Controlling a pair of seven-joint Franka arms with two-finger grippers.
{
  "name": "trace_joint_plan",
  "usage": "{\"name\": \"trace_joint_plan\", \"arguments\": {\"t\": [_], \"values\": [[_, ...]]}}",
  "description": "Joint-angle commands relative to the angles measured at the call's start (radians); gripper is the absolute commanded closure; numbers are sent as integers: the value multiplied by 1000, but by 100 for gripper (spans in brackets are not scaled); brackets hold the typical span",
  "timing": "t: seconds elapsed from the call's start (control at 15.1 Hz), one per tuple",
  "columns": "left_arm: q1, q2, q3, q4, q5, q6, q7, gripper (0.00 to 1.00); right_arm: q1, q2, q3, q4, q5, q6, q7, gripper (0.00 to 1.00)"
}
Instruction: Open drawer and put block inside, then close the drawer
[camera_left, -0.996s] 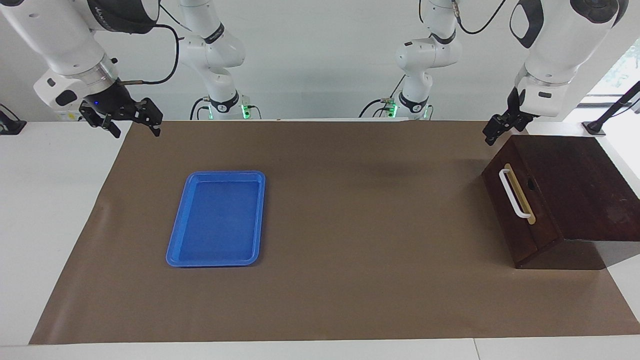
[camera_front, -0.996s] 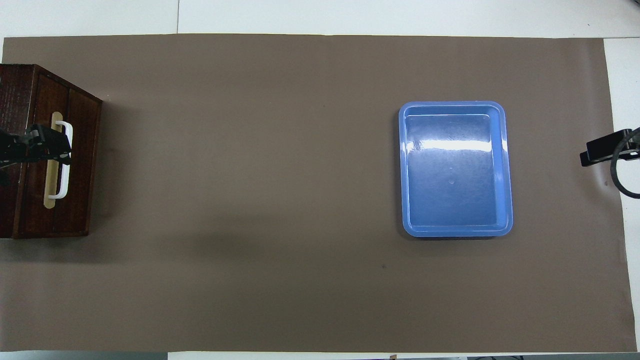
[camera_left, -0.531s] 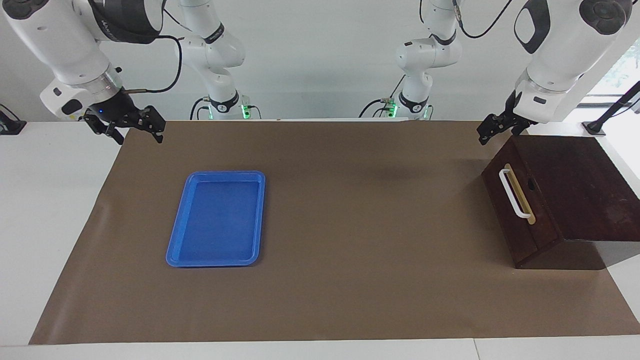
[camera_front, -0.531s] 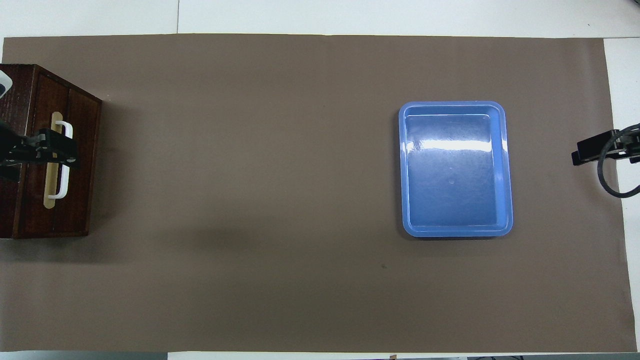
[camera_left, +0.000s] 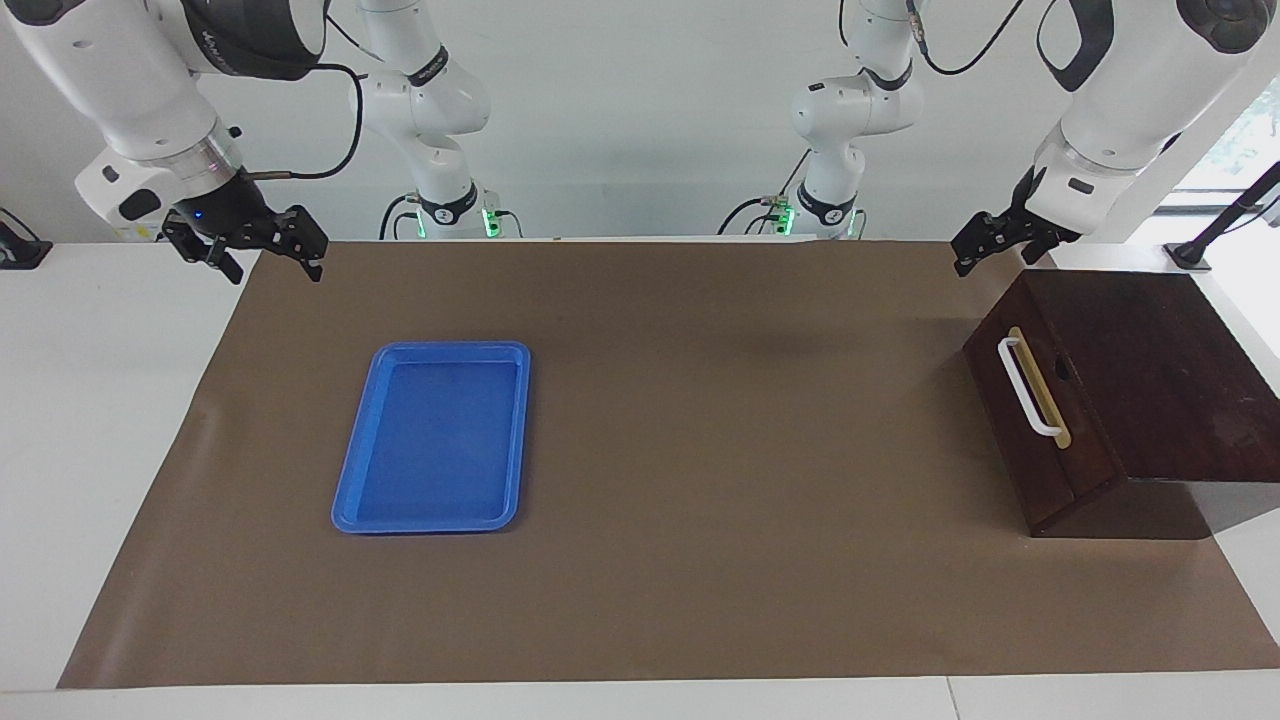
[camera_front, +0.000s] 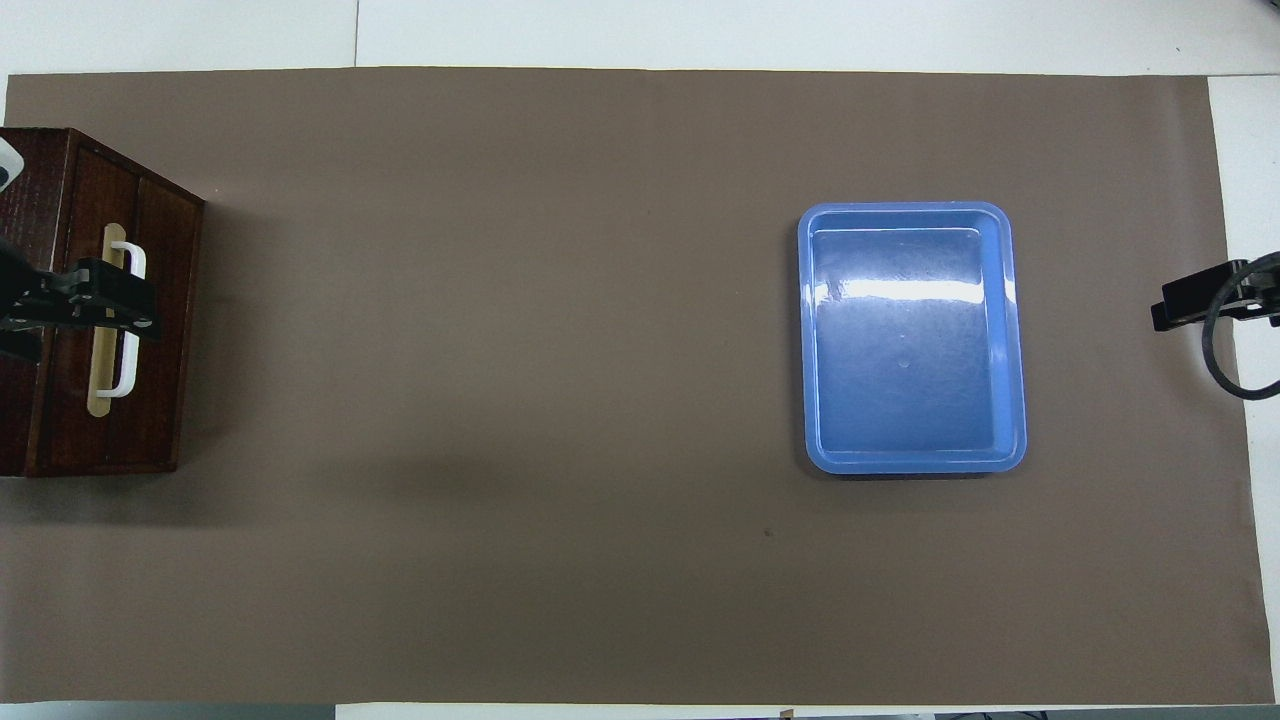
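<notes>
I am looking at a table (camera_left: 60, 400) covered by a brown mat (camera_left: 700, 500). At the left arm's end of the mat sits a dark wooden box (camera_left: 1160, 370) with the drawer (camera_left: 1040, 430) pushed fully in; its dark brown front carries a white bar handle (camera_left: 1027, 388) over a brass strip (camera_left: 1050, 400). The drawer front faces toward the right arm's end of the table.

My left tool (camera_left: 985, 250) hangs in the air above the mat, in line with the drawer handle, touching nothing. Its fingers stand spread and hold nothing. From overhead the left tool (camera_front: 110, 305) covers part of the handle, but the facing view shows it raised well above it.

My right tool (camera_left: 262, 252) hangs over the edge of the mat at the right arm's end, in line with the blue tray. Its fingers are spread apart, holding nothing.

The blue tray (camera_left: 345, 500) lies flat on the mat toward the right arm's end, well apart from the box.

I cannot see the yellow block in either view.
</notes>
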Motion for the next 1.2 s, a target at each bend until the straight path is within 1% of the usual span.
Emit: {"name": "trace_joint_plan", "arguments": {"t": [0.0,0.4,0.46,0.6,1.13], "values": [[-17,-12,23,10,-17,-33,50,0,7,-27,-1,-36,-17,24,7,0],[-24,-12,29,8,-14,-11,62,0,5,-23,-1,-14,-16,3,7,0],[-26,-14,27,-18,-14,19,66,0,5,-23,-1,-14,-16,3,7,0],[-26,-34,29,-59,-17,38,71,0,5,-23,-1,-14,-13,3,7,0],[-40,-28,32,-49,-18,36,70,0,5,-23,-1,-16,-8,3,7,0]]}}
